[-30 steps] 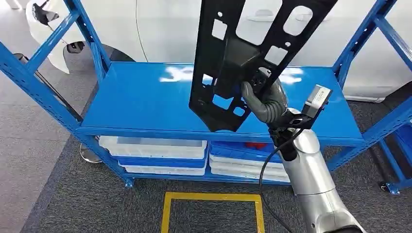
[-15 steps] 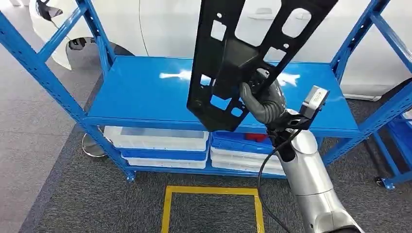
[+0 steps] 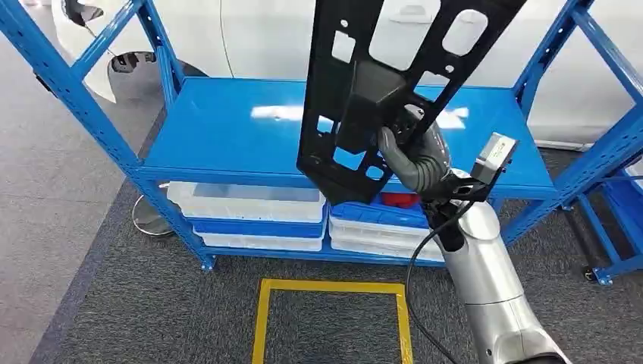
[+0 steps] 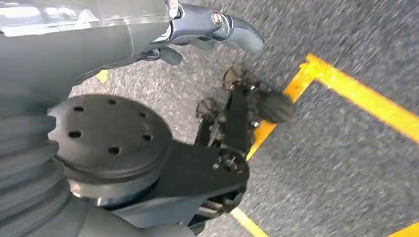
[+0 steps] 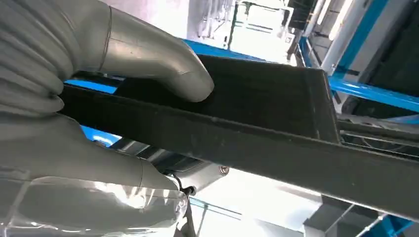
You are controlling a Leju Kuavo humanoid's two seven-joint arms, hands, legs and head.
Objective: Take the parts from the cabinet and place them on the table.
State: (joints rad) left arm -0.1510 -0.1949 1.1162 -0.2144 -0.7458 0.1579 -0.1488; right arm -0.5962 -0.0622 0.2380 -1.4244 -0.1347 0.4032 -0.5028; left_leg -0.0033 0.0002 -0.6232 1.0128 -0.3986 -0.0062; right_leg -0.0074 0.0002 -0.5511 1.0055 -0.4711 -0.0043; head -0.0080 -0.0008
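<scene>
The right hand [image 3: 413,155] grips a flat black panel part [image 3: 379,83] with cut-out openings, its thumb and fingers [image 5: 148,54] closed on the panel's raised edge, and holds it upright in the air in front of the blue cabinet [image 3: 227,136], above the top shelf. White and blue trays [image 3: 250,216] are stacked on the lower shelf, and a yellow floor marking [image 3: 334,288] lies on the grey carpet before the cabinet. The left hand [image 4: 212,24] hangs above the carpet, with its fingers spread open, holding nothing.
</scene>
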